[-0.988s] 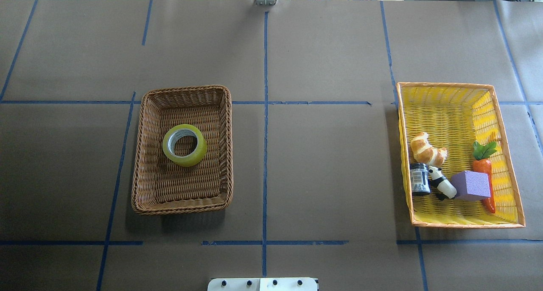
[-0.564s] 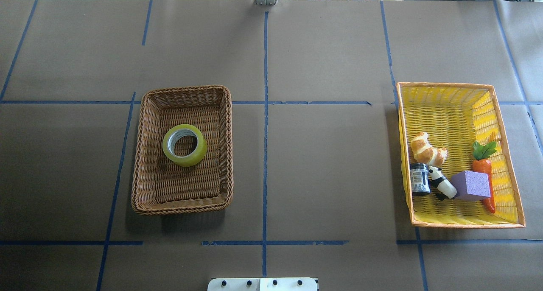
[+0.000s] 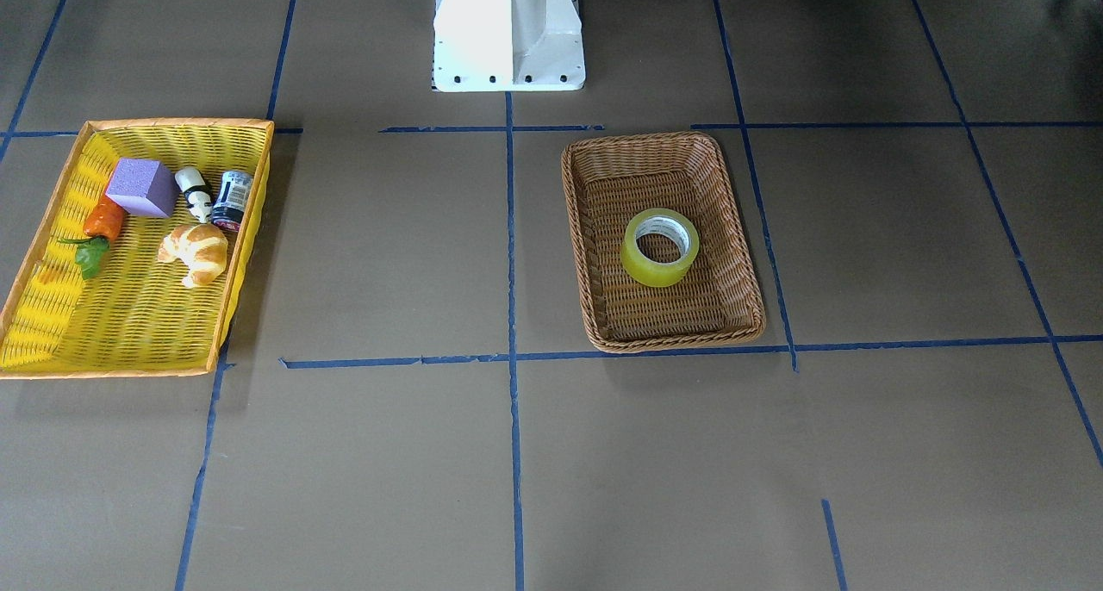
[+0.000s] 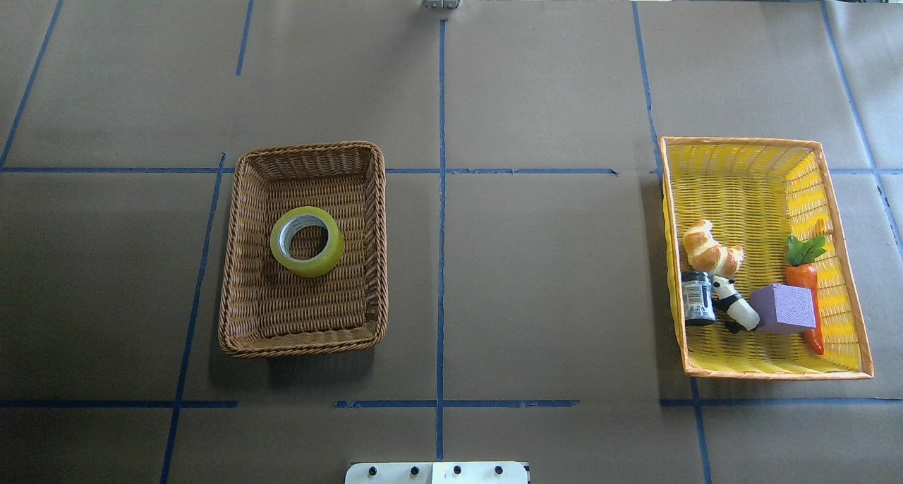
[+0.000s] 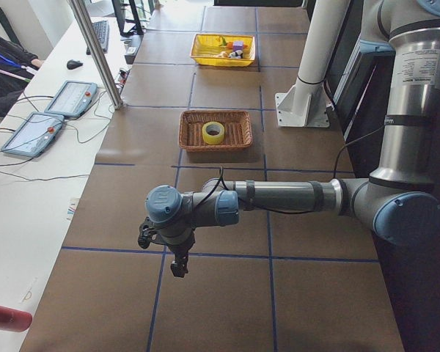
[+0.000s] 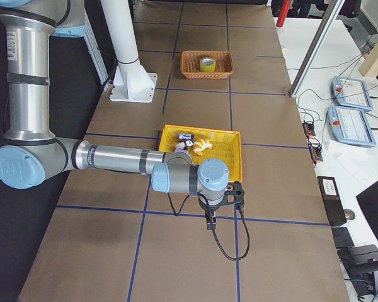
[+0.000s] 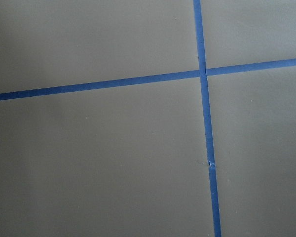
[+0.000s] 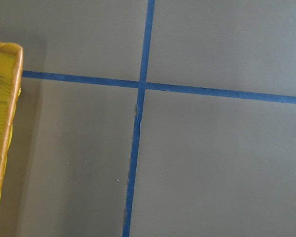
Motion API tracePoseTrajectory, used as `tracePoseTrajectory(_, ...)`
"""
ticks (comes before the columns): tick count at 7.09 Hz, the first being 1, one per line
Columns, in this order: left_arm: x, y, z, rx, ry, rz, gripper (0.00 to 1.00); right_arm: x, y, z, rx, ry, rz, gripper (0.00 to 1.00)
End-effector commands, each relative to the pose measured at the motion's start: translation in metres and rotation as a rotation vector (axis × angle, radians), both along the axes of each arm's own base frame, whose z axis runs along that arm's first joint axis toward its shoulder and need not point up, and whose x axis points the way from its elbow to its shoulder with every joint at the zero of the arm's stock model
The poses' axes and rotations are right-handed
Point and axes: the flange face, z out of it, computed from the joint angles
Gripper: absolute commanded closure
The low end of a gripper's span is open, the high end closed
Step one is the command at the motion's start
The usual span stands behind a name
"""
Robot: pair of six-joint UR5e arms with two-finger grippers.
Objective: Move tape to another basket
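Brown table, blue gridlines, wicker basket with tape.

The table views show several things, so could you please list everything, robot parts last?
brown basket: one, brown wicker, robot's left side
tape: one, translucent yellow, flat in brown basket
yellow basket: one, yellow, orange rim, robot's right side
croissant: one, golden, yellow basket
jar: one, dark, beside croissant
block: one, purple, yellow basket
panda figure: one, black-white, between jar and block
carrot: one, orange, green top, beside block
left gripper: one, dark, above bare table; fingers unclear
right gripper: one, dark, near yellow basket; fingers unclear
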Motion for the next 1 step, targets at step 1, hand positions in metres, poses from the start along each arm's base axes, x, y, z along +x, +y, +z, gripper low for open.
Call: tracePoseTrajectory(1, 0.0000, 0.0000, 0.0000, 0.001, 0.000, 0.001, 0.00, 0.0020, 0.0004, -0.0004, 0.000, -0.002, 0.004, 0.00)
